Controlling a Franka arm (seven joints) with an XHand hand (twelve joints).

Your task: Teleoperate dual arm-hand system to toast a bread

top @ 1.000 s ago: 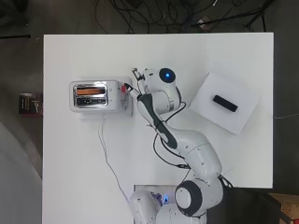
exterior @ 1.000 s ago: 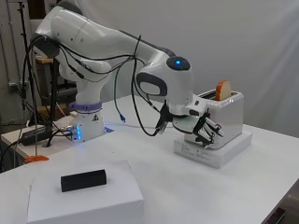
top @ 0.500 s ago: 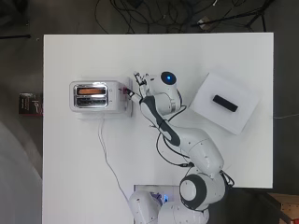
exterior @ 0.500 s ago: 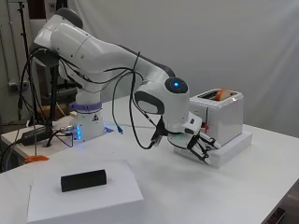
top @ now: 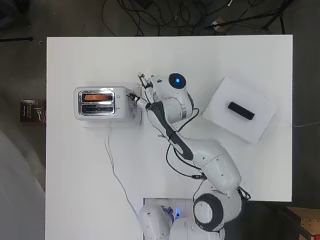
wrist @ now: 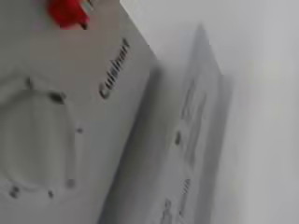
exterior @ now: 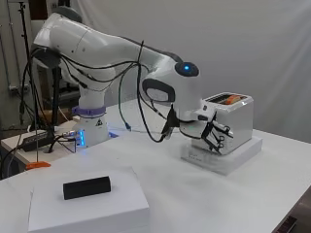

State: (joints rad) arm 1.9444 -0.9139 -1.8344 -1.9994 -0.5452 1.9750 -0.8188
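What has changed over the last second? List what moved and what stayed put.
The bread slice has sunk: a second ago it stood well above the toaster, and now only its top edge shows in the slot. The robot hand is still at the toaster's front end and sits against its lower part. The toaster, its white base, and the white box with the black block stayed put.

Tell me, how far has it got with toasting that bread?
Done: the bread already sits in one slot of the toaster, only its top edge showing, so it looks lowered. In hand: the hand is down at the toaster's front end, fingers curled at the controls; whether it touches the lever I cannot tell. Left: the toasting itself, then taking the bread out.
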